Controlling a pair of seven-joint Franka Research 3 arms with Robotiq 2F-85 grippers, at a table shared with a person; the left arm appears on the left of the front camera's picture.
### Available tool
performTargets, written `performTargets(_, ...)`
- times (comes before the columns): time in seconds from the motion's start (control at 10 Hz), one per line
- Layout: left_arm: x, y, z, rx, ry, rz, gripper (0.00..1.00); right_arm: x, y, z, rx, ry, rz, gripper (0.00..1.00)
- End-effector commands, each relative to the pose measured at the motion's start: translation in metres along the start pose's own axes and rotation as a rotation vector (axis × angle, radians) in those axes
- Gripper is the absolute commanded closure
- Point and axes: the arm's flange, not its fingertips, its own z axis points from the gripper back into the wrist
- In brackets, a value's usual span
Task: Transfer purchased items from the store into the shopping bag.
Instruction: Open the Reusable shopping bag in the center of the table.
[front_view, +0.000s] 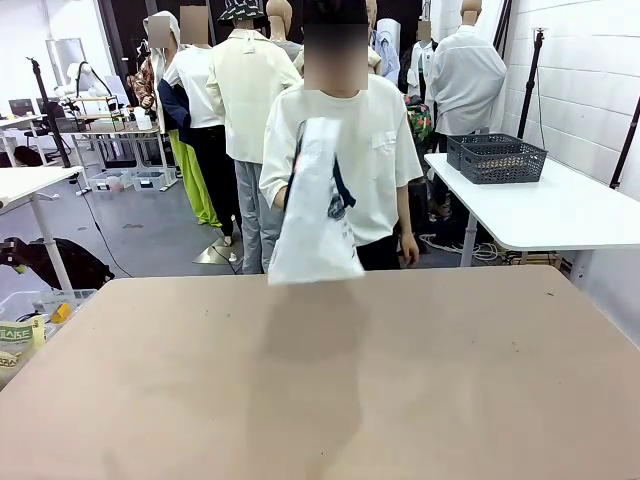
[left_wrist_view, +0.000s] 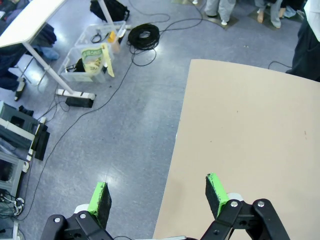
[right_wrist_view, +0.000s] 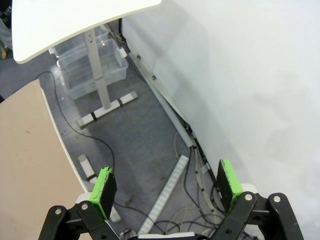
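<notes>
Shopping bag (front_view: 315, 205) hangs in front of the person (front_view: 375, 150) who stands at the far side of the tan table (front_view: 320, 380). Its lower edge is just above the table's far rim, well apart from both my claws. It is whitish and opaque, with a dark blue mark on its side and a dark blue streak nearer the top. It is blurred, so I cannot read any print on it. Its long axis runs up and down: the narrow top sits at the person's chest and the wider bottom points down at the table. The whole bag leans slightly, with its top toward picture right. The bag hides how the person grips it.

My left claw (left_wrist_view: 158, 196) is spread wide with nothing between its green pads (left_wrist_view: 100, 202), and it looks down on the table's edge and the grey floor (left_wrist_view: 100, 130) beside it. My right claw (right_wrist_view: 167, 182) is likewise spread wide and bare, over the floor between the table and a white wall (right_wrist_view: 250, 75).
</notes>
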Motion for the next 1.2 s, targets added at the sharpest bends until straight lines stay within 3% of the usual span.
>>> performTargets(0.0,0.000,-0.001,-0.001,0.007,0.002,-0.002,0.00,-0.001,0.002,0.001,-0.012,0.000,0.022,0.00)
performTargets(1.0,0.000,0.000,0.000,0.000,0.000,0.000,0.00,0.000,0.000,0.000,0.000,0.000,0.000,0.00)
performTargets(1.1,0.037,-0.027,-0.004,-0.089,-0.099,-0.073,0.00,0.034,0.031,0.015,0.140,-0.057,0.057,0.00)
